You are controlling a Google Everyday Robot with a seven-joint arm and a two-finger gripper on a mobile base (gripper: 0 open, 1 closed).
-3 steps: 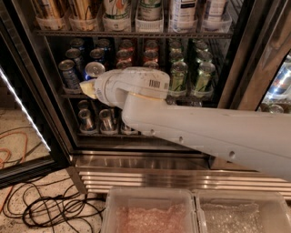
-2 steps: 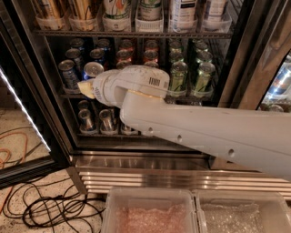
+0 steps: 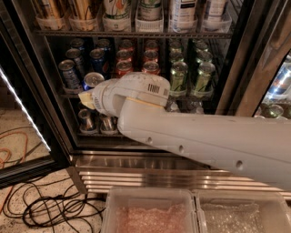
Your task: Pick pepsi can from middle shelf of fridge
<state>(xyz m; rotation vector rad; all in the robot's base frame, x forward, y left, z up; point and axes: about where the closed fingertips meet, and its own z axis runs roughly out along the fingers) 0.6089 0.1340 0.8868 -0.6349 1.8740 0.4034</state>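
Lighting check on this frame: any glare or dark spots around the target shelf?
Camera view: the door's light strip is blown out white; the fridge interior is dim, the rack below the middle shelf in shadow. The white arm is evenly lit, its pincer at that shelf's left front beside a tilted can whose silver top catches light. Reflections on the right glass.

- No word, brand or number could be read anywhere.
- The labels on the tall bottles [image 3: 182, 13] of the top rack showed only blurred patches.
- The cans [image 3: 122, 68] on the middle shelf [image 3: 68, 95] showed colour, not lettering.
- A striped patch [image 3: 154, 88] on the white arm [image 3: 204, 141] held lines only.
- The claw [image 3: 86, 98], at that shelf's front left, bore no legible mark.
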